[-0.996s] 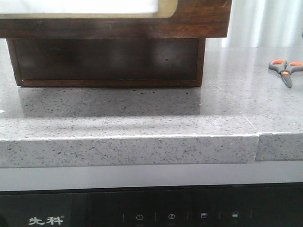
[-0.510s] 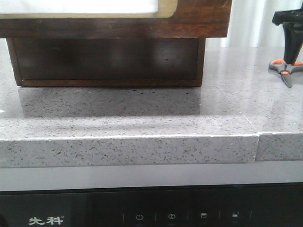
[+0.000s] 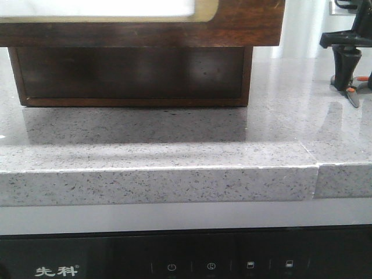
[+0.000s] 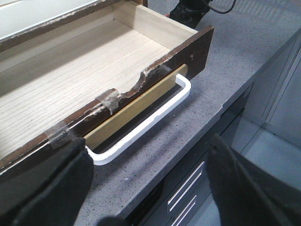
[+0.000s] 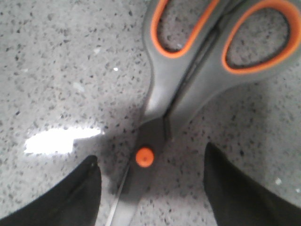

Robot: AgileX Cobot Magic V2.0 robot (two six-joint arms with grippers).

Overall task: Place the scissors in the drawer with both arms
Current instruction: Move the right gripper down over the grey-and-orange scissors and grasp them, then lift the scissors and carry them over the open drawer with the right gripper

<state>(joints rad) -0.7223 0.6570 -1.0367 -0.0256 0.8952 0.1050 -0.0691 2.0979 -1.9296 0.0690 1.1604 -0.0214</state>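
The scissors (image 3: 353,94) lie flat on the grey counter at the far right, grey handles with orange-lined loops, partly hidden by my right gripper (image 3: 343,81). In the right wrist view the scissors (image 5: 188,80) lie just beneath the open right gripper (image 5: 150,162), one finger on each side of the orange pivot, touching nothing. The drawer (image 4: 94,66) stands pulled out and empty, with its white handle (image 4: 155,117) over the counter. Its front (image 3: 250,26) fills the top of the front view. My left gripper (image 4: 148,143) is open and empty just before that handle.
The dark wooden cabinet base (image 3: 133,75) sits on the speckled counter (image 3: 174,139) under the drawer. The counter's front edge (image 3: 163,183) has a seam at the right. Below it is a black appliance panel (image 3: 174,261). Metal drawer pulls (image 4: 188,188) show below the counter.
My right gripper came into the front view from the upper right and has lowered over the scissors, now covering their handles. The scissors and drawer have not moved.
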